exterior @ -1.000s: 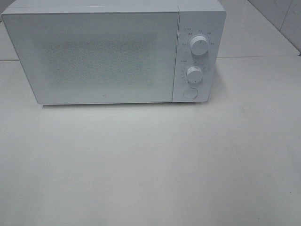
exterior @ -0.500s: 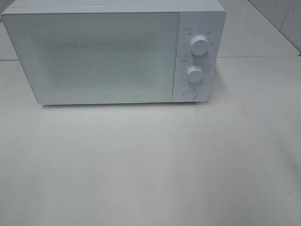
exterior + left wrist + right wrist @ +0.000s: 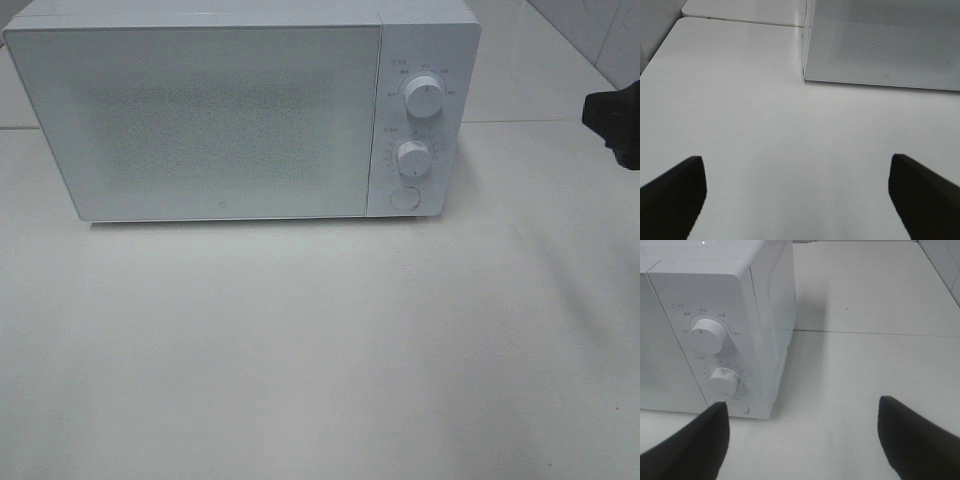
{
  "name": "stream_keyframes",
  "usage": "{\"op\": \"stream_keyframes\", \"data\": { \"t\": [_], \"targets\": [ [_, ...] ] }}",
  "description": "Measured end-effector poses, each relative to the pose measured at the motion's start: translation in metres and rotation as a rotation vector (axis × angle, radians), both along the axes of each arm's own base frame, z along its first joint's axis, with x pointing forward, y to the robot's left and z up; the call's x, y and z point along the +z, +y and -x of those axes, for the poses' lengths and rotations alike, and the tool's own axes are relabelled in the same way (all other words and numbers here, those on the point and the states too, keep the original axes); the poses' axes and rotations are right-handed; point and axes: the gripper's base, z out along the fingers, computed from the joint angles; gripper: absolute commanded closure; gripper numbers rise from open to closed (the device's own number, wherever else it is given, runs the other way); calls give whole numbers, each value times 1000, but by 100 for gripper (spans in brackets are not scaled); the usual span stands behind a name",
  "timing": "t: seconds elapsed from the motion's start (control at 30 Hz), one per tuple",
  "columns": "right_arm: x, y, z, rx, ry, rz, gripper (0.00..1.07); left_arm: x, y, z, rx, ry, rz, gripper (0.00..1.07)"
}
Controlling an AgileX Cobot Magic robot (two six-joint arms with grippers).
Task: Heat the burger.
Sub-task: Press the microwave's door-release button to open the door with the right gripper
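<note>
A white microwave (image 3: 220,110) stands at the far side of a white table (image 3: 320,350), and its door (image 3: 200,120) is shut flat against the body. The burger shows in none of the 3 views. The door's speckled, frosted window lets nothing behind it be made out, so whether it is inside cannot be told. To the right of the door is the control panel, with 2 dials, an upper knob (image 3: 424,98) and a lower knob (image 3: 412,156), and 1 round button (image 3: 403,197) under them. The left gripper (image 3: 796,161) hangs above bare tabletop just in front of the door's lower left corner. Its 2 dark fingers (image 3: 675,195) are spread wide with nothing between them. The right gripper (image 3: 802,410) is likewise spread and holds nothing. It faces the microwave's right front corner, with 1 finger (image 3: 690,445) overlapping the round button in the wrist view, though contact cannot be judged. In the high view only a dark part of the right arm (image 3: 615,125) shows at the right edge, well apart from the microwave. A seam (image 3: 865,332) crosses the table beside the oven, and a tiled wall (image 3: 600,30) rises at the far right.
</note>
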Motion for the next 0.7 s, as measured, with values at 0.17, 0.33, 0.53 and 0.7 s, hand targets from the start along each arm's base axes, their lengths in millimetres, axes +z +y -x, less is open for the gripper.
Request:
{"op": "stream_keyframes", "data": {
  "t": [0.17, 0.33, 0.53, 0.7],
  "targets": [
    [-11, 3, -15, 8, -30, -7, 31, 0, 0, 0, 0, 0, 0, 16],
    [-29, 4, -19, 15, -64, -10, 31, 0, 0, 0, 0, 0, 0, 16],
    [-45, -1, -16, -49, -120, -37, 31, 0, 0, 0, 0, 0, 0, 16],
    [-58, 5, -14, -81, -162, -29, 31, 0, 0, 0, 0, 0, 0, 16]
  ]
}}
